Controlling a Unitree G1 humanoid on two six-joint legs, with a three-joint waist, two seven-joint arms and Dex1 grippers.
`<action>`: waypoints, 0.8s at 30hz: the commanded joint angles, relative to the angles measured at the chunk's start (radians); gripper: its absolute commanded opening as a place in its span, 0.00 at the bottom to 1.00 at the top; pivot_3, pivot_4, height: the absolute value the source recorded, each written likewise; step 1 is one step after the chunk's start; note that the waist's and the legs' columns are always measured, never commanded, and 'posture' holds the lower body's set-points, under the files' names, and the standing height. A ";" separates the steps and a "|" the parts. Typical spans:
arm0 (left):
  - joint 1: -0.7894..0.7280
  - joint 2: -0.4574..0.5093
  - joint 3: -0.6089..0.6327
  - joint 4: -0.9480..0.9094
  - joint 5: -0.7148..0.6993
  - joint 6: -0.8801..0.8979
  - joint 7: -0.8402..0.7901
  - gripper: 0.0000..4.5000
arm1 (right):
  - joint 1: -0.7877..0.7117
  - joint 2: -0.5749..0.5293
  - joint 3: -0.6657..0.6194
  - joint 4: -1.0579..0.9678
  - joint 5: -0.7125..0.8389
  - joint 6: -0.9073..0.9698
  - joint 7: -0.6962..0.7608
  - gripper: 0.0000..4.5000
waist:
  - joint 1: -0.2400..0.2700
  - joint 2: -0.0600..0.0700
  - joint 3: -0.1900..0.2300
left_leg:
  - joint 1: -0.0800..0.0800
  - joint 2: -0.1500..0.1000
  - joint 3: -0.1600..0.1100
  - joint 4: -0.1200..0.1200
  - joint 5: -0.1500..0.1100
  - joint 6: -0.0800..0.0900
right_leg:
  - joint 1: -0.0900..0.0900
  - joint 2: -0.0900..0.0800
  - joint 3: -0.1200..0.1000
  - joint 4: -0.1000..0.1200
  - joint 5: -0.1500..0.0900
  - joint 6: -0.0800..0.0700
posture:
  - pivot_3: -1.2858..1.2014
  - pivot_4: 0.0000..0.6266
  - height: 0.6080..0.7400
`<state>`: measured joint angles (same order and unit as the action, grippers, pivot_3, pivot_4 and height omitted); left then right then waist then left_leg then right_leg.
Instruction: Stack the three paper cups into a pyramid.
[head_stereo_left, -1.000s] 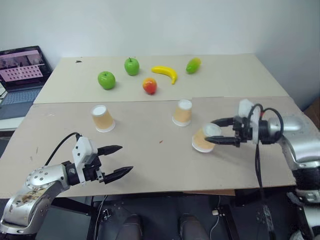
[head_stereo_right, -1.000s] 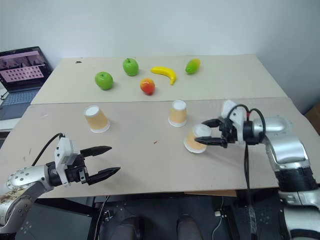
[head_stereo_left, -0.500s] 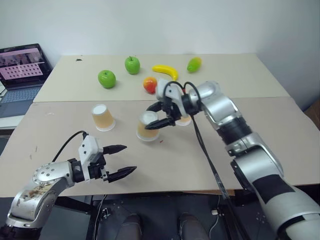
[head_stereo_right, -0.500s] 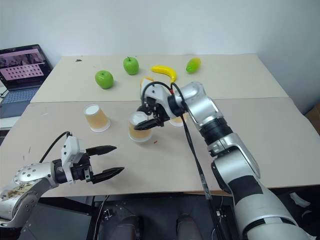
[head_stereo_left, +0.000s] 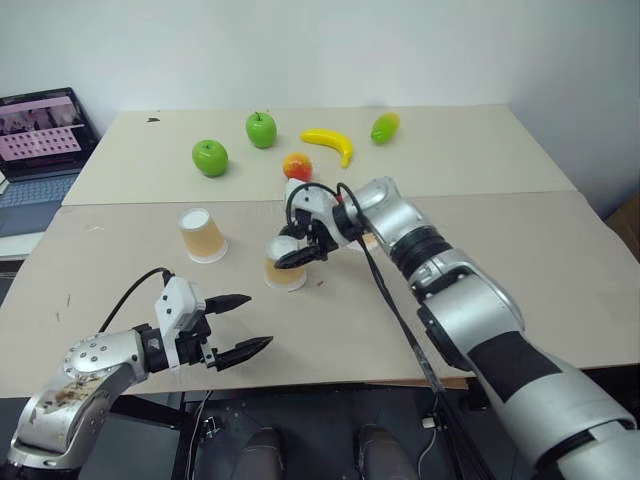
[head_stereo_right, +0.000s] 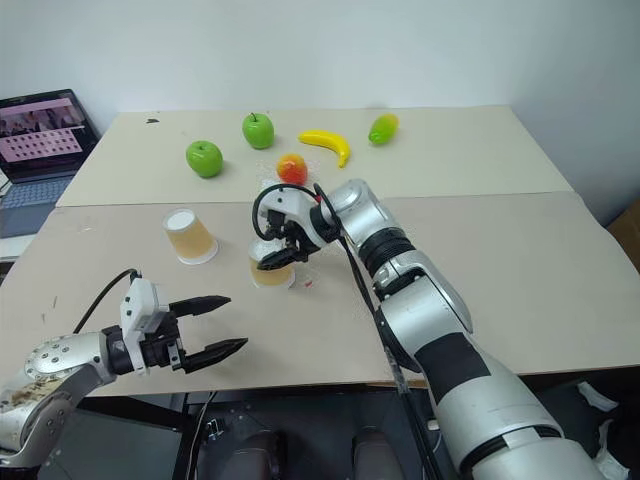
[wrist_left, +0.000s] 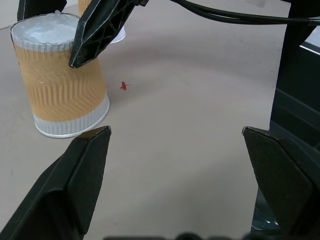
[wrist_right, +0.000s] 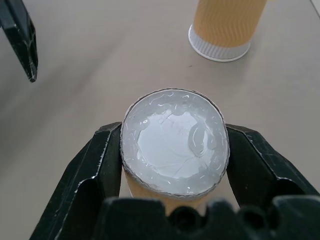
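Observation:
Three tan paper cups stand upside down on the brown table. My right gripper is shut on one paper cup near the table's middle, gripping just under its white base; its rim sits at the tabletop, slightly tilted. A second paper cup stands free to the left. The third paper cup is mostly hidden behind my right arm. My left gripper hovers open and empty near the front edge, pointing toward the held cup.
On the far table lie two green apples, a banana, a green-yellow fruit and a red-orange fruit. A laptop stands off the table's left side.
My right gripper has carried its cup from the table's right side leftward past the middle cup and lowered it near the centre. The left gripper has stayed put and open.

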<state>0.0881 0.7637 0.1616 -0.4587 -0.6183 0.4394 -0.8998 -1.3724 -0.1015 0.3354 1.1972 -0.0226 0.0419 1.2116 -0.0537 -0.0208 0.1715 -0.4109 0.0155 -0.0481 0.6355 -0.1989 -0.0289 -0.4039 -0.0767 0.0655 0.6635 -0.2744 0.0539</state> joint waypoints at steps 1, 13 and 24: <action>0.001 -0.003 0.022 -0.035 -0.009 -0.001 0.006 1.00 | -0.052 0.010 -0.055 0.023 -0.007 -0.024 -0.038 0.86 | -0.005 0.000 0.000 | 0.000 0.000 0.000 0.000 0.000 0.000 | 0.000 0.000 0.000 0.000 0.000 0.000 | 0.52 0.24 0.94; -0.023 -0.003 -0.002 -0.002 0.014 -0.014 -0.008 1.00 | 0.117 -0.167 -0.247 -0.559 0.196 0.252 0.057 0.98 | -0.008 0.000 0.000 | -0.002 0.000 -0.001 0.000 0.000 0.000 | 0.000 0.000 -0.001 0.000 0.000 0.000 | 0.52 0.24 0.94; -0.035 -0.012 0.007 0.032 0.044 -0.025 -0.006 1.00 | 0.744 -0.263 -0.454 -1.477 0.082 0.820 -0.710 0.98 | 0.006 -0.001 -0.002 | -0.003 0.000 -0.001 0.001 0.000 0.000 | 0.000 0.000 0.000 0.000 0.000 0.000 | 0.52 0.24 0.94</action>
<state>0.0671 0.7494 0.1509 -0.4187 -0.5744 0.4332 -0.8989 -0.6506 -0.3743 -0.1474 -0.2130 0.1465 0.8466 0.6334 -0.0473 -0.0218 0.1699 -0.4133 0.0154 -0.0482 0.6368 -0.1988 -0.0290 -0.4044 -0.0767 0.0656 0.6638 -0.2745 0.0540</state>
